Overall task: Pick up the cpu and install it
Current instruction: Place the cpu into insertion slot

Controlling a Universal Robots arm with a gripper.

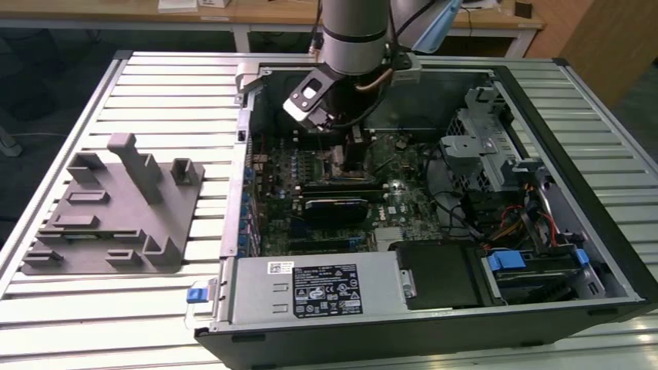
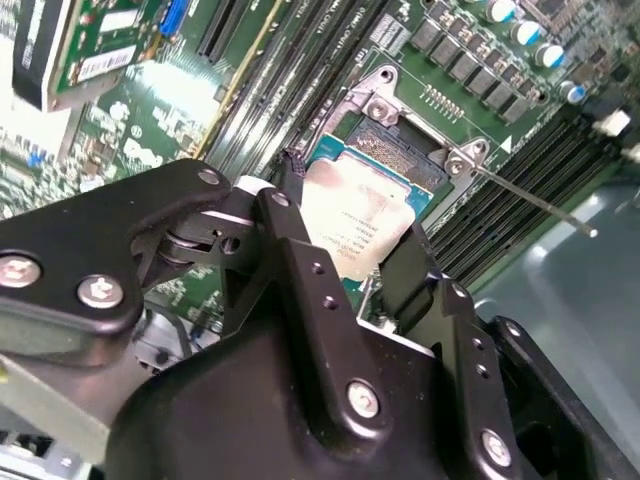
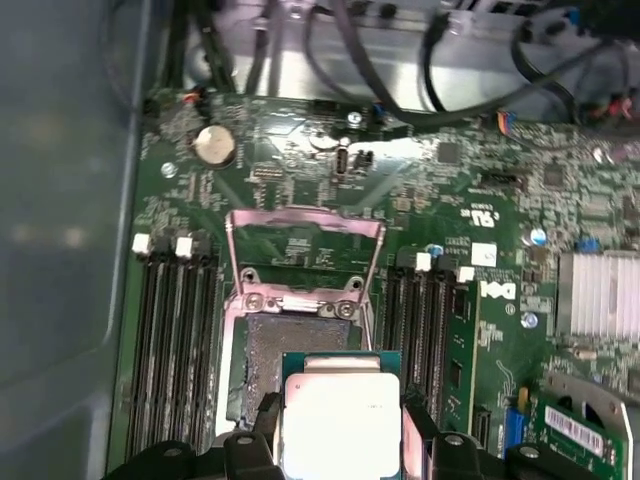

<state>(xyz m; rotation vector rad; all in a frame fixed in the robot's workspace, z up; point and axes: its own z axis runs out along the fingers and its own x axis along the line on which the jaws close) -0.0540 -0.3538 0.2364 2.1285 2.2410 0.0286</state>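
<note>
The cpu (image 2: 352,222), a small square chip with a shiny silver top and a green rim, sits between my gripper's (image 2: 350,238) black fingers (image 2: 292,225), which are shut on two of its edges. In the first wrist view the cpu (image 3: 340,415) hangs low over the near part of the open black socket (image 3: 285,350), whose metal load frame (image 3: 305,245) stands swung up. Whether the chip touches the socket I cannot tell. In the exterior view my gripper (image 1: 347,148) reaches down into the open computer case (image 1: 432,308) over the motherboard (image 1: 411,202).
Memory slots (image 3: 175,340) flank the socket on both sides. A thin metal lever (image 2: 530,200) sticks out from the socket. A graphics card (image 1: 334,206), a power supply (image 1: 319,289) and cables (image 1: 504,223) crowd the case. A grey plastic tray (image 1: 113,223) with posts stands on the slatted table at the exterior view's left.
</note>
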